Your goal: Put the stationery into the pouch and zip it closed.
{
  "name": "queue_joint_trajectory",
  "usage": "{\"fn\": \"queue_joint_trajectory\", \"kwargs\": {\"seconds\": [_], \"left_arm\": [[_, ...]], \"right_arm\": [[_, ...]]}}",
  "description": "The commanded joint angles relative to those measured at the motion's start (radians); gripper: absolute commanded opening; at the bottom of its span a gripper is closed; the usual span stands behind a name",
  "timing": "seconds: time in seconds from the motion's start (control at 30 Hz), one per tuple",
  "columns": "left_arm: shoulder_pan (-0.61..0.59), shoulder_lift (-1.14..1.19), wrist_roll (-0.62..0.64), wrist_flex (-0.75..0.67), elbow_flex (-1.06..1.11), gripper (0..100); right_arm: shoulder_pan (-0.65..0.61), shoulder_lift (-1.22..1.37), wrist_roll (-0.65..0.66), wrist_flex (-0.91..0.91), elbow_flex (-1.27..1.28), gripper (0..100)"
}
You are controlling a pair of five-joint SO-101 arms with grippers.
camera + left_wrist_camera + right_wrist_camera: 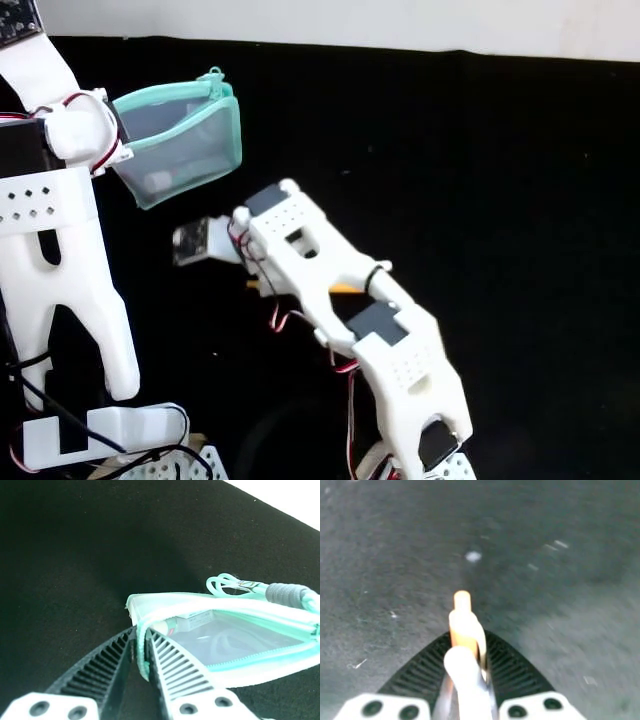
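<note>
Nearest, the right gripper (468,637) is clamped on an orange pen (463,620), a smooth rigid cylinder with a pale rounded end, over the matte black table (480,180). Farther left, the left gripper (140,639) pinches one corner of the pouch (185,140), held aloft with its mouth gaping. The pouch has soft translucent walls and mint fabric trim. Recommendation: feed the pen in tip-first along the opening, and release only once it is well inside. A looped cord (225,582) hangs at the far end.
</note>
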Motion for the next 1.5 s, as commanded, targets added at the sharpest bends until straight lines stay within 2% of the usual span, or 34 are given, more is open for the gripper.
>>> {"fn": "queue_joint_trajectory", "kwargs": {"seconds": [0.0, 0.37, 0.7, 0.83, 1.2, 1.47], "left_arm": [[0.002, 0.007, -0.003, -0.003, 0.035, 1], [0.002, 0.008, -0.003, -0.003, 0.035, 1], [0.002, 0.008, -0.003, -0.003, 0.035, 1], [0.002, 0.008, -0.003, -0.003, 0.035, 1], [0.005, 0.008, -0.003, -0.003, 0.035, 1], [0.007, 0.008, -0.003, -0.003, 0.035, 1]], "right_arm": [[0.042, -0.114, -0.098, 0.039, -0.085, 0.7], [0.097, -0.326, -0.358, 0.045, -0.117, 0.7], [0.130, -0.463, -0.535, -0.012, -0.134, 0.7], [0.159, -0.486, -0.626, -0.012, -0.254, 0.6], [0.159, -0.481, -0.847, -0.019, -0.780, 0.6], [0.130, -0.476, -0.927, -0.154, -0.862, 0.6]]}}
